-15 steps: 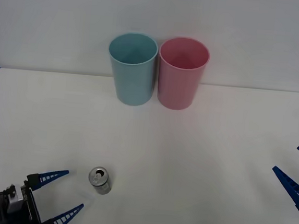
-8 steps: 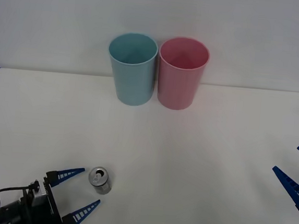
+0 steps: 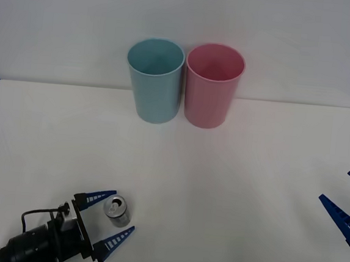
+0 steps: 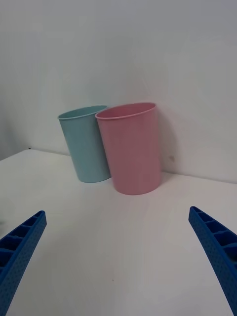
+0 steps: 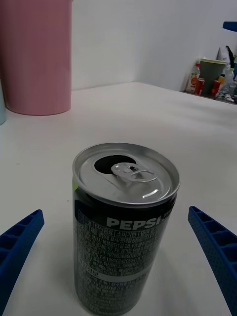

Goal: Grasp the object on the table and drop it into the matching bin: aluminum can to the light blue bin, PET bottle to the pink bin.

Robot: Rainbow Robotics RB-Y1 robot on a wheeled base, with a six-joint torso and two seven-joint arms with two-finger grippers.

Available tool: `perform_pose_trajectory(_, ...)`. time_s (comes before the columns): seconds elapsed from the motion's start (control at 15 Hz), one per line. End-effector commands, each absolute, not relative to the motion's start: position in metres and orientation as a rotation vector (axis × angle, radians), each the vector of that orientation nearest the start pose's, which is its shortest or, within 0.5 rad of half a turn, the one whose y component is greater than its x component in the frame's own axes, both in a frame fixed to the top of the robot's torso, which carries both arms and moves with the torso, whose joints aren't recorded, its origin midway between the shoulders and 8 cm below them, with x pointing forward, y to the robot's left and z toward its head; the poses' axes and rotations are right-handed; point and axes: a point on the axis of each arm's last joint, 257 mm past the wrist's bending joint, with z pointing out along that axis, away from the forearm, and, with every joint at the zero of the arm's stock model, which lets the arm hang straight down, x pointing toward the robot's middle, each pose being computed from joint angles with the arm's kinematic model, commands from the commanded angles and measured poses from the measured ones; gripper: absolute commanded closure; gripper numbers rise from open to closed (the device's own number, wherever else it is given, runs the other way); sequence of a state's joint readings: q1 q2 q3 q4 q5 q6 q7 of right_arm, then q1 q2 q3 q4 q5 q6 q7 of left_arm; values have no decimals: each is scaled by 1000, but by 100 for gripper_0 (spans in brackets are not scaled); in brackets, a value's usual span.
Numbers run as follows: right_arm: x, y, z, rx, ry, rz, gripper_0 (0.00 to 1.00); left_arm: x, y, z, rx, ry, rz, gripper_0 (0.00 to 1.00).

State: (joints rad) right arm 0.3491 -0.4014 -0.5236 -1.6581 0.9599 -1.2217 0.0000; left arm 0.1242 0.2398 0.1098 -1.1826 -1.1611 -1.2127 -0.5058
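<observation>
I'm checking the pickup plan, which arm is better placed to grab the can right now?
Left. The left gripper is open with its fingers either side of the can, while the right gripper waits at the table's right side.

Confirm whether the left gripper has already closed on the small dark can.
No: the left gripper is open, its blue fingers either side of the small dark metal can, not touching it.

Lab-like test setup, plain white table [image 3: 249, 193], bare white wall [image 3: 294, 31], cluttered bottles and containers [image 5: 210, 76] behind

Shiny metal can [image 5: 125, 222], smooth plastic bins [image 3: 154, 80], matt white table [image 3: 231, 185]
</observation>
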Motion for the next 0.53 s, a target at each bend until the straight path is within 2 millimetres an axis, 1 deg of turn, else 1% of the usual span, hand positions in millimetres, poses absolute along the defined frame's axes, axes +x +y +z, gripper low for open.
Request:
perform_pose_trajectory(0.07,342,-330,-169,-465,1441,567,0,359,135,-344,774,1473,-695,0)
perform_pose_trajectory(0.2,342,-330,-169,-465,1441,567,0,360,132,-344,773,1472,-696,0)
perform_pose_trajectory(0.47,342,-330,-169,-465,1441,567,0,362,130,-343,784,1470,-694,0)
perform_pose_trajectory(0.53,342,-330,-169,-465,1441,567,0,361,131,-344,787,1471,-693,18)
